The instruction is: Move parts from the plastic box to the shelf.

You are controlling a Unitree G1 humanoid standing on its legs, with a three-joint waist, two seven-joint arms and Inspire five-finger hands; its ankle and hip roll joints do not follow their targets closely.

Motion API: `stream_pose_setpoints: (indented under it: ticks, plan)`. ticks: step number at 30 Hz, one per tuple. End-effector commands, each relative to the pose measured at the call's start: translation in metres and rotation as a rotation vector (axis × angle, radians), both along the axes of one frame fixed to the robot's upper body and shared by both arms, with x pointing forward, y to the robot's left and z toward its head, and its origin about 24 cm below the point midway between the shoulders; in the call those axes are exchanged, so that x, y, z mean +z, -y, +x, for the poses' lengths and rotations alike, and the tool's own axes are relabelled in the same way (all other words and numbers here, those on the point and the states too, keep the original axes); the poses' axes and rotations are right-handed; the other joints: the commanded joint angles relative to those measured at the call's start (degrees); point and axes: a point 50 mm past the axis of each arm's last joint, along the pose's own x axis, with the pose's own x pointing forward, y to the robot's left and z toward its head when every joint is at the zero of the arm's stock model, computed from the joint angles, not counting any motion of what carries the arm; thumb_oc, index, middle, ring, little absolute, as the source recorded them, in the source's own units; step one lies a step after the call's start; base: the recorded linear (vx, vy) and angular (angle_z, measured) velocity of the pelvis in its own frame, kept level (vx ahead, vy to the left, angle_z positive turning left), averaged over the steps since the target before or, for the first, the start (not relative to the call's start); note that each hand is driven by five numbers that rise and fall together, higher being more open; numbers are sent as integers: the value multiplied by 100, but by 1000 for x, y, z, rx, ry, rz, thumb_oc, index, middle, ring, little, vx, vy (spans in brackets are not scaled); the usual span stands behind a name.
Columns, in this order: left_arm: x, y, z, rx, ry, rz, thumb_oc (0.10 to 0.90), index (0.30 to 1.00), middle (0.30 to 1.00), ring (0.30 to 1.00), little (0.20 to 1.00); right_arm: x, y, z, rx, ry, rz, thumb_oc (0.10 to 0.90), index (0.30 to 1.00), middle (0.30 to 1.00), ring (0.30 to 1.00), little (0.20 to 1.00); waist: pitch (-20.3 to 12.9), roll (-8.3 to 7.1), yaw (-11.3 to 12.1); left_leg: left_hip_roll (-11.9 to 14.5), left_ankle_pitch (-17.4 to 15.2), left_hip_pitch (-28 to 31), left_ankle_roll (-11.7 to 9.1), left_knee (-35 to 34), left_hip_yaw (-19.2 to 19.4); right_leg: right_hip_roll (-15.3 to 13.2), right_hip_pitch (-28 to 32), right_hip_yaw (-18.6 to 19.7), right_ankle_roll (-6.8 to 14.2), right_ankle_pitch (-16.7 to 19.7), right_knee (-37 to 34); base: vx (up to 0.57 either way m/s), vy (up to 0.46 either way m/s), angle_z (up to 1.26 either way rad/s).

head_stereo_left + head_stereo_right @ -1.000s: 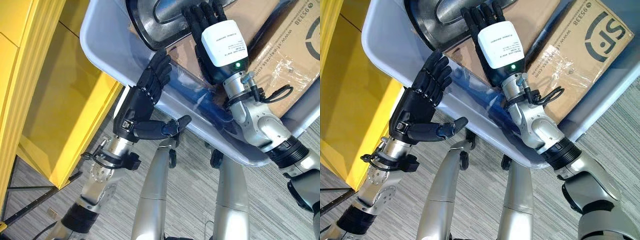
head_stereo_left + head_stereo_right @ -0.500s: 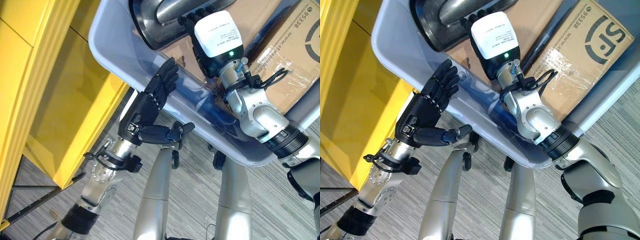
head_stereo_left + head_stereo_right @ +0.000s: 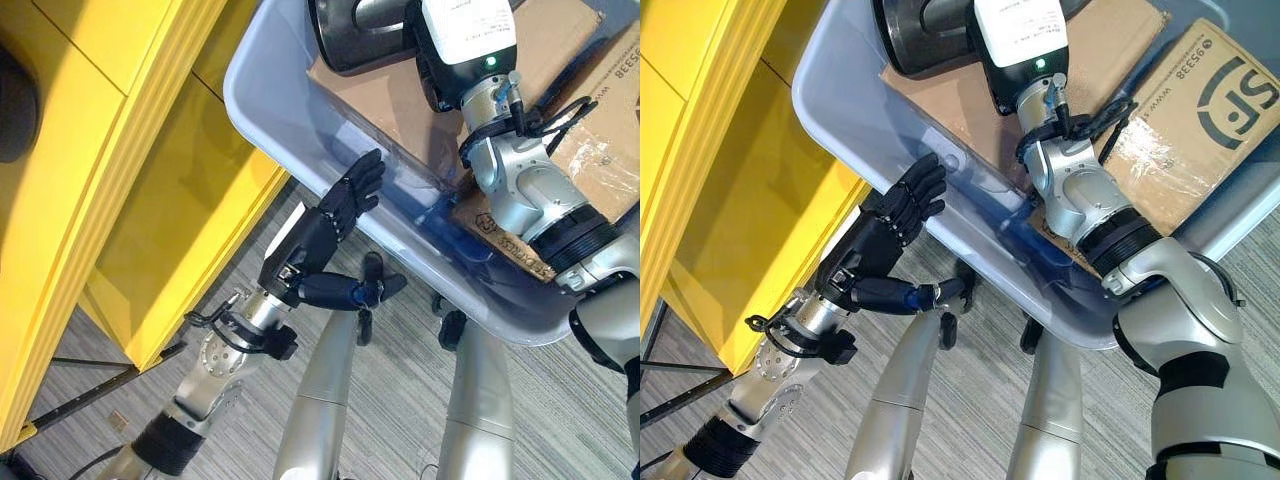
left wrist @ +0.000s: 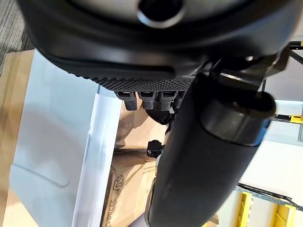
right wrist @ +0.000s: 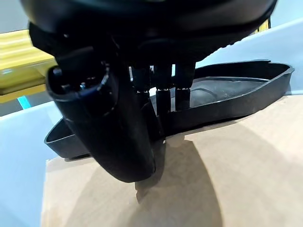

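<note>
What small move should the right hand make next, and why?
Probably it should curl its fingers and thumb round the rim of the black part. The right hand is already inside the plastic box, with its fingers at the part's edge above the cardboard, but no closed grasp is visible. The left hand is open over the box's near rim.

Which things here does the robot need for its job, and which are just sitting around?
For the job:
- plastic box
- black part in the box
- yellow shelf
- right hand, reaching at the part
- left hand, open by the box wall

Just sitting around:
- cardboard boxes inside the plastic box
</note>
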Motion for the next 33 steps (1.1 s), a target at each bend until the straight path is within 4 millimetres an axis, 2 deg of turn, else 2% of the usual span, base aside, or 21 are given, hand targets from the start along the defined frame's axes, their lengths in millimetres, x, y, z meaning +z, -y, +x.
stream_pose_setpoints:
  ticks: [1,8,15,16,17,18,19,20,21,22,27,33]
  plan:
    - [29,-1,-12,-39,182,-35,900,1000,1000,1000,1000,-24,92,10,-350,-191,97,400,300,300,300,300,465,233,99,-62,-539,345,145,-336,152,278,415,82,12,-1081,378,-34,-9,2]
    - [31,-4,-13,-42,186,-46,900,1000,1000,1000,1000,-26,94,10,-298,-167,113,400,300,300,300,300,465,237,70,-57,-476,483,142,-485,137,335,535,101,11,-1015,181,-11,-3,0]
    - [30,-9,-16,-26,180,-49,900,1000,1000,1000,1000,-30,72,1,-113,-132,132,400,300,300,300,300,465,109,-64,-25,-361,815,116,-787,97,478,837,154,37,-856,-245,-20,0,-1]
    - [29,-11,-17,-18,179,-48,900,1000,1000,1000,1000,-33,66,-4,-61,-135,131,400,300,300,300,300,465,64,-126,-17,-330,905,113,-871,99,528,927,176,38,-818,-360,-83,9,0]
    - [33,-13,-16,-16,187,-49,900,1000,1000,1000,1000,-27,61,-10,-14,-113,138,400,300,300,300,300,465,28,-153,13,-141,786,147,-993,126,559,813,122,2,-624,-514,-56,13,-17]
    - [25,-16,-18,-14,138,-53,900,1000,1000,1000,1000,-48,47,-22,111,-170,173,400,300,300,300,300,465,-92,-289,5,-229,1135,93,-1096,117,667,1151,233,58,-656,-698,-96,18,-23]
    - [29,-17,-17,-8,154,-52,900,1000,1000,1000,1000,-44,44,-24,136,-156,179,400,300,300,300,300,465,-110,-300,31,-77,1002,122,-1164,163,673,1023,175,26,-505,-783,1,21,-33]
    - [23,-19,-19,15,136,-50,900,1000,1000,1000,1000,-59,33,-34,220,-180,212,400,300,300,300,300,465,-201,-391,36,-185,1304,82,-1235,182,723,1315,241,73,-573,-895,-50,57,-27]
    - [22,-23,-21,42,136,-53,900,1000,1000,1000,1000,-71,17,-54,352,-172,242,400,300,300,300,300,465,-331,-538,70,-138,1569,64,-1427,257,788,1559,283,89,-506,-1103,-52,57,-22]
    - [26,-23,-20,50,154,-52,900,1000,1000,1000,1000,-67,14,-60,379,-147,244,400,300,300,300,300,465,-349,-569,98,15,1465,90,-1508,315,795,1454,240,63,-353,-1193,-97,52,-26]
    - [27,-26,-19,88,163,-46,900,1000,1000,1000,1000,-74,8,-85,472,-89,278,400,300,300,300,300,465,-513,-806,165,137,2004,23,-1941,434,888,1969,286,112,-160,-1720,-32,23,-15]
    - [28,-27,-18,99,173,-37,900,1000,1000,1000,1000,-81,14,-90,441,-119,280,400,300,300,300,300,465,-634,-926,199,205,2500,-27,-2254,482,917,2495,276,135,-18,-2181,-24,-11,-9]
